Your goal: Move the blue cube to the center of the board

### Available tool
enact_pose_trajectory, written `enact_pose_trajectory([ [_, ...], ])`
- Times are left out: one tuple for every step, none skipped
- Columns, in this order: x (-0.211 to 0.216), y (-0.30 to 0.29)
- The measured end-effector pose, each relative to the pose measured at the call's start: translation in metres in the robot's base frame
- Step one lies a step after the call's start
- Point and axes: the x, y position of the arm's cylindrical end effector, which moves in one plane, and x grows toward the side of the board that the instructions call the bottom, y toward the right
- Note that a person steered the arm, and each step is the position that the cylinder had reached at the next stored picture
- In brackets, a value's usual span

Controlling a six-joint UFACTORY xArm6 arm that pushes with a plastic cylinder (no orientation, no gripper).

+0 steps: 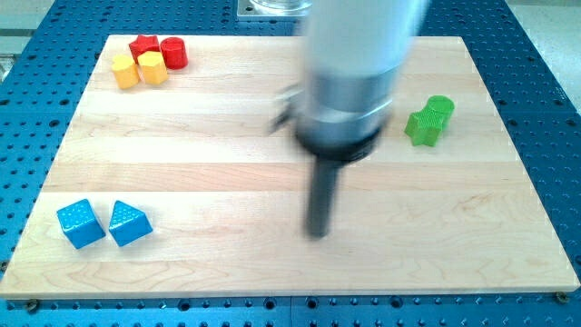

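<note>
The blue cube point(80, 223) — likely light, rigid, slidable — is best pushed on its left face; my tip point(317, 232), well apart, grasps nothing.

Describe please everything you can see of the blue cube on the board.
The blue cube is a small, bright blue block, matte like painted wood, with pale speckles on its faces. It rests flat on the wooden board near the view's bottom left corner, turned a little askew. A blue triangular block stands close at its right, touching or nearly so. My tip is far to its right.
</note>
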Motion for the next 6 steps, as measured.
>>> enact_pose_trajectory([
  [0.015, -0.155],
  [0.009, -0.279],
  [-0.002, -0.263],
  [-0.008, -0.203],
  [-0.031, -0.202],
  [-0.059, -0.199],
])
